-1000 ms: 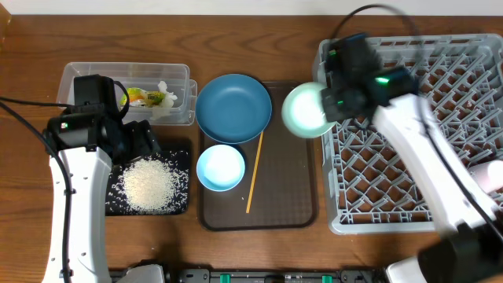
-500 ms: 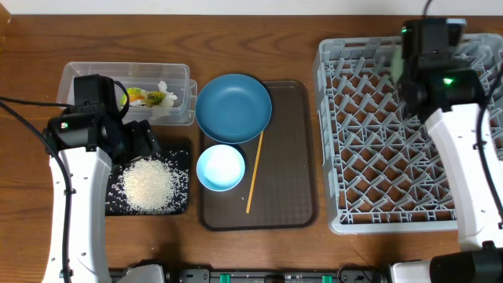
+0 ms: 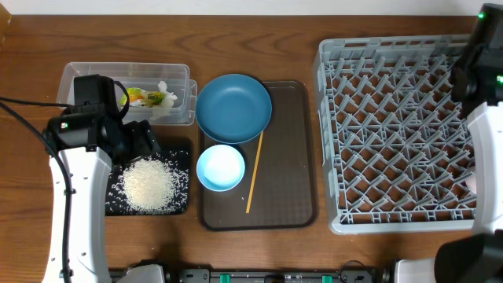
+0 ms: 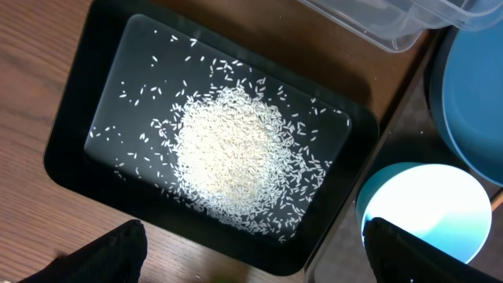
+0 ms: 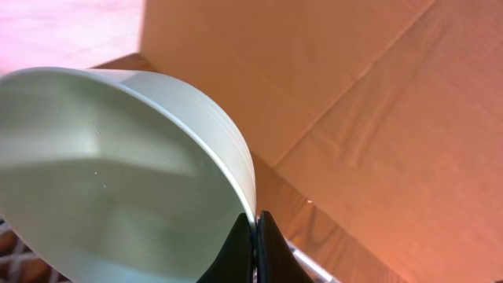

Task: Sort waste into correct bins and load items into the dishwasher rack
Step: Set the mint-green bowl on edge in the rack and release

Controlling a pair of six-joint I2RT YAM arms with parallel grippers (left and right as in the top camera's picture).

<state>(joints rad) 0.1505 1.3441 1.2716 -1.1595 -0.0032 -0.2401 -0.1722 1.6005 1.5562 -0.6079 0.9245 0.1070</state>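
While near rack (image 3: 324, 141), bowl (image 5: 118, 181) in jaws

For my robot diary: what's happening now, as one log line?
left tool: open, above rice in black tray | right tool: shut on mint-green bowl rim

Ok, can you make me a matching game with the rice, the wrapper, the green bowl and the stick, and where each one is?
Things:
1. rice
2. snack wrapper
3. mint-green bowl
4. wooden stick

Places:
a. on the brown tray
b. in the black tray
c. in the right gripper
d. in the clear tub

Pairs: 1-b, 2-d, 3-c, 4-a
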